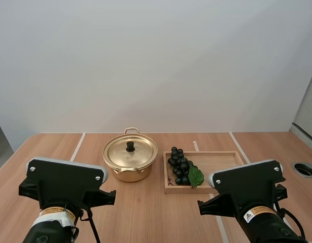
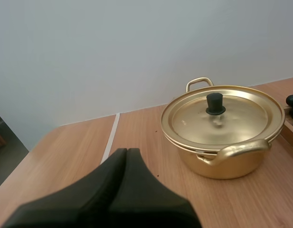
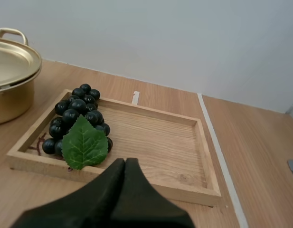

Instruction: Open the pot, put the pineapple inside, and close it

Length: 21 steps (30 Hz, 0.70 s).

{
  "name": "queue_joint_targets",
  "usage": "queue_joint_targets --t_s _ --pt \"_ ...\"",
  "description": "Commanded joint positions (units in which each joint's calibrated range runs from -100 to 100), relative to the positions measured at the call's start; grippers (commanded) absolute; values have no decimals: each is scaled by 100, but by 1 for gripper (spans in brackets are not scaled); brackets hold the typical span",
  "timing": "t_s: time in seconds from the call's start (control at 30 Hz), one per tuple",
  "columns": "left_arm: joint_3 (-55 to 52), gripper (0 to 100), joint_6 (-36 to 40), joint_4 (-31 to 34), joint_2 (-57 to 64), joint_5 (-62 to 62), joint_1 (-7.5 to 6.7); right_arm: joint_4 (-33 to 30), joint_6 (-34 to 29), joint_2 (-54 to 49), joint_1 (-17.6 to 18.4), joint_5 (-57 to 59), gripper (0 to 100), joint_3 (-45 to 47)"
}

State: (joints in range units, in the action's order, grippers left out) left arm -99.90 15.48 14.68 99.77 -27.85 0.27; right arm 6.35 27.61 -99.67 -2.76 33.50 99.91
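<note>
The left hand point(image 2: 127, 151), fingers pressed together on nothing, hangs left of the round gold metal pot point(image 1: 129, 174), likely drawn back from the black knob point(image 1: 130, 147) of its seated lid point(image 1: 141, 153). Just right of the pot, the fruit on offer is a bunch of dark grapes point(image 1: 178, 164), lying in a shallow wooden tray point(image 1: 221, 163). Farther right of the pot, the right hand point(image 3: 126, 160) is likewise closed and empty, facing the tray. The yellow arm stickers point(image 1: 257, 213) carry print too small to read.

Cameras: one high, two wrist.
High looks forward-down over table point(image 1: 145, 217); left wrist faces pot point(image 2: 227, 161) closely, right wrist faces tray point(image 3: 151, 142); both wrist views share the pot.
</note>
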Motion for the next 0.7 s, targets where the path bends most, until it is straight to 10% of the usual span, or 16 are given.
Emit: queue_joint_targets --t_s 0.0,0.67 --pt "-10 0 193 -145 23 -154 17 -22 -521 -33 3 -66 0 9" --pt "-10 0 193 -373 23 -546 33 462 -668 -33 3 -83 0 9"
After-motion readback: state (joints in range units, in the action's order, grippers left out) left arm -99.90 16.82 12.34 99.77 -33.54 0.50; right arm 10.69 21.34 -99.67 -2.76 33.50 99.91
